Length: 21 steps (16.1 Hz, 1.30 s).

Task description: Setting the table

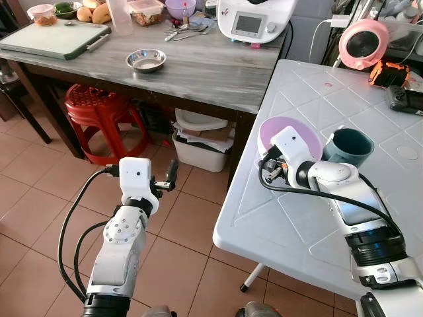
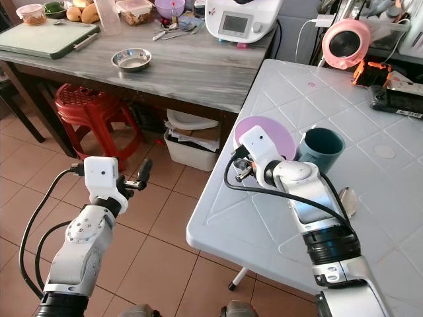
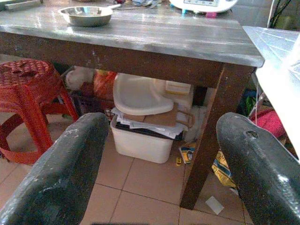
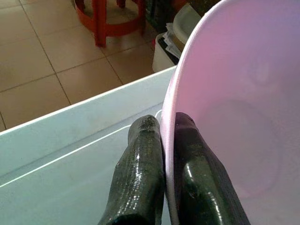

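Note:
A lilac plastic bowl (image 1: 275, 127) is near the front left edge of the white plastic table (image 1: 310, 86), tilted up on its side. My right gripper (image 4: 168, 123) is shut on the bowl's rim (image 4: 234, 93), one finger inside and one outside. A teal cup (image 1: 348, 146) stands upright right beside the bowl. My left gripper (image 1: 169, 178) hangs open over the tiled floor, left of the white table. It faces the space under the grey wooden table (image 3: 140, 37), and nothing is between its fingers (image 3: 61, 173).
The wooden table (image 1: 198, 66) holds a steel bowl (image 1: 145, 60), a green-rimmed board (image 1: 53, 36), food tubs and a white kitchen machine (image 1: 254, 20). Below it are a red stool (image 1: 99, 109) and a white bin (image 1: 198, 148). A pink appliance (image 1: 363, 43) sits at the white table's far end.

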### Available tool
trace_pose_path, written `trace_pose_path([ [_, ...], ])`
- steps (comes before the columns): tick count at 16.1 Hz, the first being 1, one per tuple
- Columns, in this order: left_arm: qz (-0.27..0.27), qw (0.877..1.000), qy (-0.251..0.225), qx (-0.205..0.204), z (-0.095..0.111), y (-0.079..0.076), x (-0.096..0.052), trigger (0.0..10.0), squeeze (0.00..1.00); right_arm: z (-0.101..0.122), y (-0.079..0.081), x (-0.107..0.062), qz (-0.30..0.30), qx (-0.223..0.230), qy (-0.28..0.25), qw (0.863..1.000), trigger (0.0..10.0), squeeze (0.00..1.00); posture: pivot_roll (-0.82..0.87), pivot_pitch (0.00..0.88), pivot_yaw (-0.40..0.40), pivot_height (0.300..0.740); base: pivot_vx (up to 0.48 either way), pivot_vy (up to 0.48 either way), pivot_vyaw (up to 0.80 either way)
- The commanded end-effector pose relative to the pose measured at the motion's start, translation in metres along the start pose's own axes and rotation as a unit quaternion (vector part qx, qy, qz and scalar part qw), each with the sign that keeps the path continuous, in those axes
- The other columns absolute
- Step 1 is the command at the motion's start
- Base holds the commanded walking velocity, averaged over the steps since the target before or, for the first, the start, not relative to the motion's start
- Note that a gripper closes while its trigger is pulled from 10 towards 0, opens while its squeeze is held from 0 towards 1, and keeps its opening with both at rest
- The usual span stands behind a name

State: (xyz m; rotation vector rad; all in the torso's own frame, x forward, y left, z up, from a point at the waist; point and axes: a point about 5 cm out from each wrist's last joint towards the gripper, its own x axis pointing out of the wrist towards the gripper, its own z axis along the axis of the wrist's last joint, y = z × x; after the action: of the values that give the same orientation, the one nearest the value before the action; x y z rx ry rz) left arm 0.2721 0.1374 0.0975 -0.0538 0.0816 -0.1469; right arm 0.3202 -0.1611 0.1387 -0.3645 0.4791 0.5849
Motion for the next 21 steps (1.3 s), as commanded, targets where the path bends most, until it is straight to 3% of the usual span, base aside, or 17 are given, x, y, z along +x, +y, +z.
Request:
trace_pose_path([
  [1,0.017,1.000,-0.001,0.004,0.000,0.005,0.000,10.0,0.00,-0.005,0.009,0.004,0.023,0.016,0.000,1.000,0.0,0.00,-0.07,0.000,0.016,0.740,0.000,0.000,0.00],
  [3,0.064,0.998,0.011,0.011,0.000,0.012,0.003,10.0,0.00,0.007,0.016,0.003,0.006,0.032,-0.058,0.998,0.0,0.00,-0.06,0.000,0.021,0.740,0.000,0.000,0.00],
  [5,0.078,0.997,0.012,0.001,0.001,0.017,0.006,10.0,0.00,0.017,0.026,0.001,-0.010,0.062,-0.125,0.990,0.0,0.00,-0.05,0.000,0.025,0.740,0.000,0.000,0.00],
  [6,0.079,0.997,0.008,0.004,0.003,0.018,0.008,10.0,0.00,0.017,0.030,0.001,-0.020,0.062,-0.138,0.988,0.0,0.00,-0.04,0.000,0.026,0.740,0.000,0.000,0.00],
  [7,0.084,0.996,0.005,0.001,0.006,0.021,0.010,10.0,0.00,0.020,0.036,-0.002,-0.053,0.035,-0.184,0.981,0.0,0.00,-0.03,0.000,0.030,0.740,0.000,0.000,0.00],
  [8,0.083,0.997,-0.002,0.002,0.009,0.022,0.012,10.0,0.00,0.021,0.040,-0.003,-0.070,0.022,-0.203,0.976,2.2,0.00,-0.02,0.000,0.033,0.740,0.000,0.000,0.00],
  [9,0.080,0.997,-0.009,0.006,0.011,0.023,0.013,10.0,0.00,0.022,0.043,-0.003,-0.082,0.022,-0.218,0.972,7.6,0.00,-0.02,0.000,0.034,0.740,0.000,0.326,0.00],
  [10,0.079,0.997,-0.012,0.010,0.013,0.025,0.014,10.0,0.00,0.023,0.047,-0.003,-0.093,0.036,-0.231,0.968,10.0,0.00,-0.02,0.000,0.032,0.740,0.000,0.368,0.00],
  [11,0.079,0.997,-0.013,0.012,0.013,0.025,0.016,10.0,0.00,0.023,0.049,-0.003,-0.103,0.056,-0.241,0.963,10.0,0.00,-0.01,0.000,0.028,0.740,0.000,0.409,0.00],
  [15,0.073,0.997,-0.027,0.001,0.018,0.023,0.021,10.0,0.00,0.020,0.067,0.001,-0.113,0.065,-0.260,0.957,10.0,0.00,-0.01,0.000,0.023,0.740,0.000,0.480,0.00],
  [17,0.067,0.997,-0.031,-0.001,0.018,0.022,0.022,10.0,0.00,0.020,0.068,0.003,-0.116,0.066,-0.261,0.956,10.0,0.00,-0.01,0.000,0.022,0.740,0.000,0.480,0.00],
  [21,0.062,0.996,-0.067,0.003,0.026,0.025,0.021,10.0,0.00,0.019,0.063,0.004,-0.129,0.067,-0.263,0.954,10.0,0.00,-0.01,0.000,0.021,0.740,0.176,0.387,-0.76],
])
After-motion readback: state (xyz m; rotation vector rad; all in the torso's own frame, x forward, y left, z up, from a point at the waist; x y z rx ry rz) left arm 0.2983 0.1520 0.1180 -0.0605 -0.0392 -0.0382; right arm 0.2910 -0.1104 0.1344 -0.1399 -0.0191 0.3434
